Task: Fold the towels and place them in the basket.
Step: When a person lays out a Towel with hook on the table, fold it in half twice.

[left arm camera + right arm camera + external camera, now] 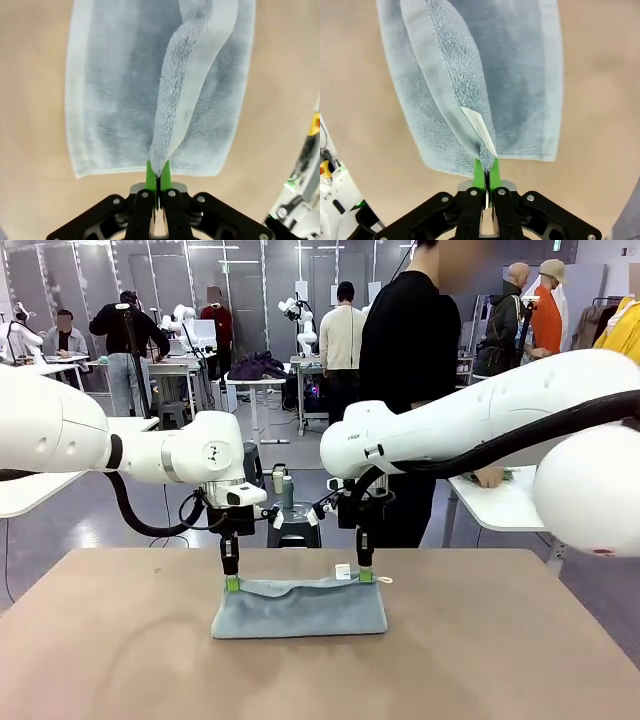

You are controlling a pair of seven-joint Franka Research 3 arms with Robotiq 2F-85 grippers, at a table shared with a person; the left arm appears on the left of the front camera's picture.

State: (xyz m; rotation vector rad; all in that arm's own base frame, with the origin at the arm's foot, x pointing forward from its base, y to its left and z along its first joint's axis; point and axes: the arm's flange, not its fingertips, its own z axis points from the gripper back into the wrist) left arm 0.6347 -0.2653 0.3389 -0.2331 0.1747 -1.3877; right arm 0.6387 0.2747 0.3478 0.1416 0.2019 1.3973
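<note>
The towel lies in the lower middle of the front view, on the bare table, with its near edge lifted and carried over toward the far one. The left gripper has one near corner and the right gripper the other. Both are pinched fully shut on the towel, with just a sliver of hem between the green pads. In each wrist view a ridge of cloth climbs from the flat part up into the closed fingers, and the white label sits right by the right one's pinch.

What worries me is how little cloth each grip has. If the arms pull forward or apart, a corner could slide out, most likely on the right, where the label and thick hem bunch up under the pads. Then half the fold would drop crooked.

The lifted edge sags between the two grippers. If they drift closer together it will droop further and may crease or double under when it is laid down. If they pull apart, the strain goes straight onto those thin pinches.

Nothing holds the far edge on the table, so carrying the near edge over too low or too fast would likely drag the whole towel across the table instead of finishing the fold. Uneven travel between the arms would skew the edges
</note>
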